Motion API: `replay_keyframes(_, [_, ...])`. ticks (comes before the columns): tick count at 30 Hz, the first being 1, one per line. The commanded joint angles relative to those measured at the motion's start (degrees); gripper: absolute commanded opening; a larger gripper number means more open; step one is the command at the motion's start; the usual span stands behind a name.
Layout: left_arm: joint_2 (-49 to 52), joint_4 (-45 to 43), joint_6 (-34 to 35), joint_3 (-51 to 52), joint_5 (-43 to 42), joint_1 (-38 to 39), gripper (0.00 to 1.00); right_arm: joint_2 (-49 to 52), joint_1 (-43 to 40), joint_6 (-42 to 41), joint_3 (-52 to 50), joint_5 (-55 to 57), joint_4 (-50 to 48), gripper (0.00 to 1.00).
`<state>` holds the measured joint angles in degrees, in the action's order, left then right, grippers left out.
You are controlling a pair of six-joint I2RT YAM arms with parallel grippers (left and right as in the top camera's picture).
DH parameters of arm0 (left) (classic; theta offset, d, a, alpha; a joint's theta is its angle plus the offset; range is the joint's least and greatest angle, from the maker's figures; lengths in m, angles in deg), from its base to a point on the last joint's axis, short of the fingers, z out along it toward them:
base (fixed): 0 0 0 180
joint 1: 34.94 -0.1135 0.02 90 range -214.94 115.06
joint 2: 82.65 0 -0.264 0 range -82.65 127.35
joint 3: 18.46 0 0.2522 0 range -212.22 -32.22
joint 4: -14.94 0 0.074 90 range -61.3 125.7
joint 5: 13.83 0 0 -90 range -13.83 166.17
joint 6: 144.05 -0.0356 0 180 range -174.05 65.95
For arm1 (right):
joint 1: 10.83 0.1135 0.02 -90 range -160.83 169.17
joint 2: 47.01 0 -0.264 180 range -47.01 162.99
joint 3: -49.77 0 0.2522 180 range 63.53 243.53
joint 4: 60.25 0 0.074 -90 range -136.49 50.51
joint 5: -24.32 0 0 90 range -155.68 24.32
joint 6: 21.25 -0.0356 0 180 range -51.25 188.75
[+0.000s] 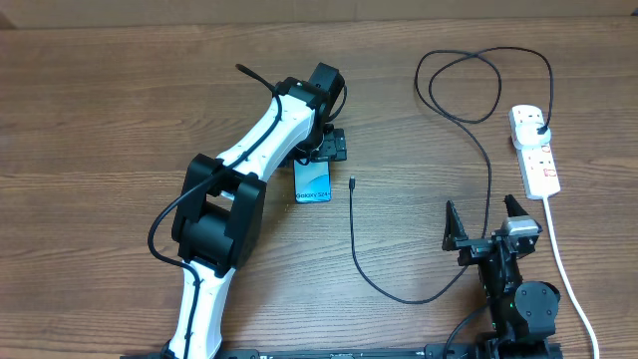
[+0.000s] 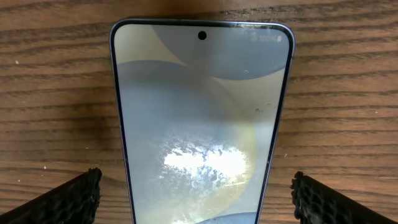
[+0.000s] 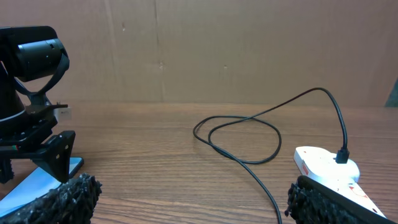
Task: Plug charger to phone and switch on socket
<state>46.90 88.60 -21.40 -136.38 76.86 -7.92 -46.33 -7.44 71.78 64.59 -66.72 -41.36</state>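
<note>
- While the phone [image 1: 312, 182] lies flat with its long axis running away from the robot, the left gripper [image 1: 324, 153] hangs over its far end, jaws spread wide and holding nothing.
- The connector tip [image 1: 353, 181] of the charger [image 1: 353, 229] rests just beside the phone's right edge, nearer the left arm.
- The right gripper [image 1: 480, 214], likewise spread and empty, stands well apart, nearer the socket [image 1: 535, 150].

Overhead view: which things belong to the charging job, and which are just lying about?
For the job: phone, charger cable, socket strip.
Not for it: wooden table, cardboard wall; no loose extras visible.
</note>
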Motion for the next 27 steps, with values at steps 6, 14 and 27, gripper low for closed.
replay_keyframes(6, [0.55,-0.22,-0.74,0.59,-0.02,0.33,1.0,-0.52,-0.15,0.07,-0.61,0.55,-0.33,1.0])
replay_keyframes(14, [0.57,-0.35,-0.74,0.59,0.35,0.33,1.0,-0.52,-0.15,0.04,-0.61,0.55,-0.33,1.0])
replay_keyframes(27, [0.98,-0.7,-0.92,0.59,1.62,0.33,1.0,-0.52,-0.15,0.04,-0.61,0.55,-0.33,1.0])
